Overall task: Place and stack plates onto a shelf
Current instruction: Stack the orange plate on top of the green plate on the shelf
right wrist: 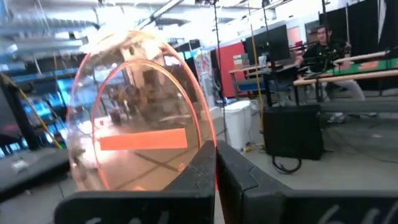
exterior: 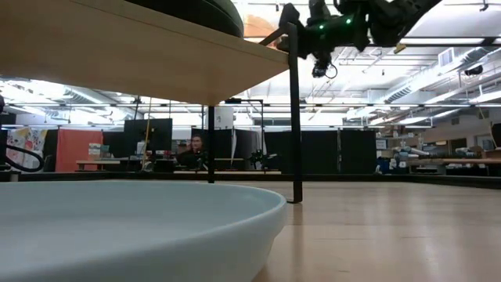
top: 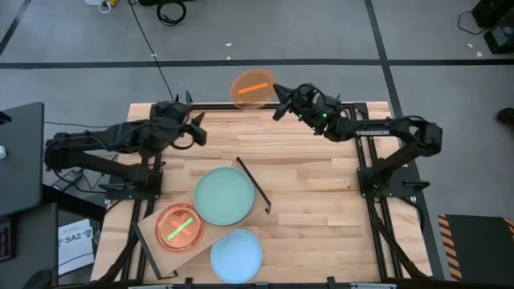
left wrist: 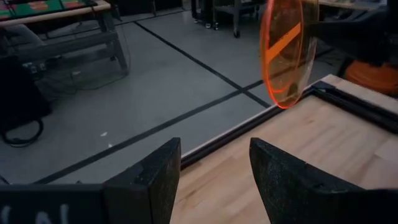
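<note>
A translucent orange plate [top: 253, 88] hangs in the air over the table's far edge, with my right gripper [top: 281, 102] shut on it. It also shows in the right wrist view [right wrist: 140, 112] and the left wrist view [left wrist: 287, 50]. My left gripper [top: 197, 128] stands open at the far left, pointing toward that plate and touching nothing. On the shelf [top: 152, 215], a pale board at the near left, lie a mint-green plate [top: 224, 195] and a pink plate [top: 180, 228]. A light-blue plate [top: 236, 255] rests flat on the table by the near edge. My right gripper pinches the orange plate's rim [right wrist: 208, 146] between its two fingers [right wrist: 236, 177]. The fingers come roughly level from the table's right side. The plate is lifted clear of everything and stands tilted on edge beyond the fingertips.
The shelf's thin black bar frame [top: 254, 183] runs along its right end, and its leg [exterior: 293, 117] stands on the tabletop. The light-blue plate [exterior: 133, 227] fills the low view's foreground. Bare wood lies at the table's middle and right [top: 321, 201]. A person sits far behind [exterior: 196, 149].
</note>
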### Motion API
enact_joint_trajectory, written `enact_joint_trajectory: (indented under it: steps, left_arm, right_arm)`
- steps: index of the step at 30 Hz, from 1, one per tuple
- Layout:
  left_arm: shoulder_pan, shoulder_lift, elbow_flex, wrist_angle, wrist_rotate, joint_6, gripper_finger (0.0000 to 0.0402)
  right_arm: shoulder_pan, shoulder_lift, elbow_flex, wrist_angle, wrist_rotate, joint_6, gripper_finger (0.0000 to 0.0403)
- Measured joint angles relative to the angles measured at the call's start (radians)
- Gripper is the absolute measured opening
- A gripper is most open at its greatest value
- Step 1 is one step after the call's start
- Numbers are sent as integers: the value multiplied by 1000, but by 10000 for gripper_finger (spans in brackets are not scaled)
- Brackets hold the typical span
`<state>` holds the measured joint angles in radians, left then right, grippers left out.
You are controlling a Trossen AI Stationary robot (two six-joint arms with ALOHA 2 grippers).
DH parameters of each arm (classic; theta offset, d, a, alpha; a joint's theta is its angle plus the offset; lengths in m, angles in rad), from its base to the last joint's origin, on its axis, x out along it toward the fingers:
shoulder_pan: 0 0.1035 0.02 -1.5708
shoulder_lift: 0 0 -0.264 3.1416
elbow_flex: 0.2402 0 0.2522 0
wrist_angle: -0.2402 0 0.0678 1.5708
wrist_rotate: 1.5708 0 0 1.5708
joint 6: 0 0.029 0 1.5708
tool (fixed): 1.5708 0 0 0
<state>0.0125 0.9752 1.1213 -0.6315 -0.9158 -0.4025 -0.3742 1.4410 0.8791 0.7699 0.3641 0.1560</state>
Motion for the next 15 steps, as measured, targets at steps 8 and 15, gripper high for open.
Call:
enact_joint_trajectory:
  steps: [8,15]
  left_arm:
    - [58,111,0,109,-1,8,199]
    - [95,191,0,231,1,7,199]
  right_arm:
    - [10,99,1,141,0,36,9]
    - [14,145,2,186,1,36,10]
